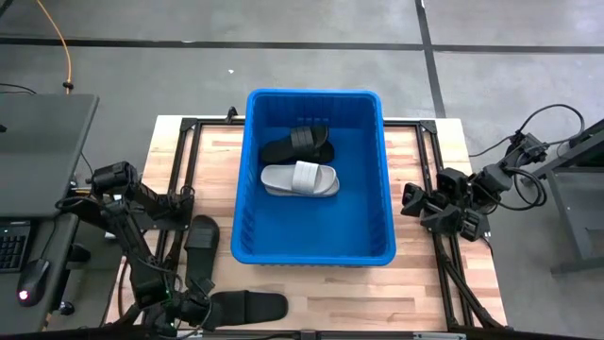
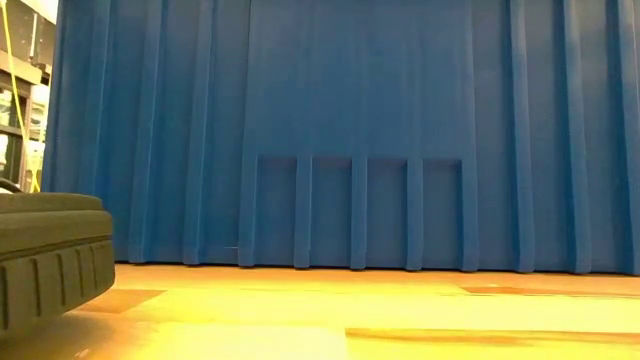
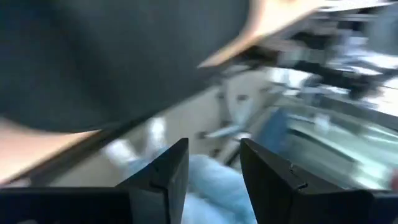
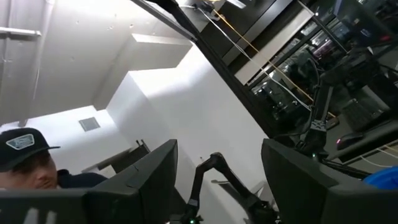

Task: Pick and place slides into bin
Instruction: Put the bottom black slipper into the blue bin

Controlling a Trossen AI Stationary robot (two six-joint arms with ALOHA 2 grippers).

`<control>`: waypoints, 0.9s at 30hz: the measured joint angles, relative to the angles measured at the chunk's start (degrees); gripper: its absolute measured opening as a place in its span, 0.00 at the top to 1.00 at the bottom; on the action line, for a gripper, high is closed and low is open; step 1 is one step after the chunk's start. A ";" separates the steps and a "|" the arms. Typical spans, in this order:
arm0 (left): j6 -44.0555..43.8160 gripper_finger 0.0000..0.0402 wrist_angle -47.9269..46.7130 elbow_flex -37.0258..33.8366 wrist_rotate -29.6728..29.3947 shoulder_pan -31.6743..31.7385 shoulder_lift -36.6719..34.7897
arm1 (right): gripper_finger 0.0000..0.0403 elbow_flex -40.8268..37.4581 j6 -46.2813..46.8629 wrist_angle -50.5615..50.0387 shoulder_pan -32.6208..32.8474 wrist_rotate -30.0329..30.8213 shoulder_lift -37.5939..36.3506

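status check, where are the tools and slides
Left tool at the black slide, table's near-left. Right tool open, parked right. Two slides in bin, two outside.

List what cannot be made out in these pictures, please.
- Low view: the bin wall fills the picture and hides both arms and whatever lies inside the bin.
- Low view: the black slide is cut off by the left edge, so only one end shows.
- Left wrist view: everything beyond the left gripper is blurred, and the large dark shape cannot be identified.
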 joint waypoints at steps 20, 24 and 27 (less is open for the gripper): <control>-9.63 0.67 -17.21 -0.33 1.29 0.37 2.77 | 0.45 0.00 -0.90 -0.87 0.00 2.17 -0.02; -9.98 0.67 -13.04 -0.29 2.60 -0.13 5.34 | 0.44 0.00 -0.52 -0.87 -0.02 3.17 0.00; -10.18 0.67 -10.26 -0.29 -1.10 -0.01 5.91 | 0.44 0.00 -0.71 -0.87 0.00 3.62 0.00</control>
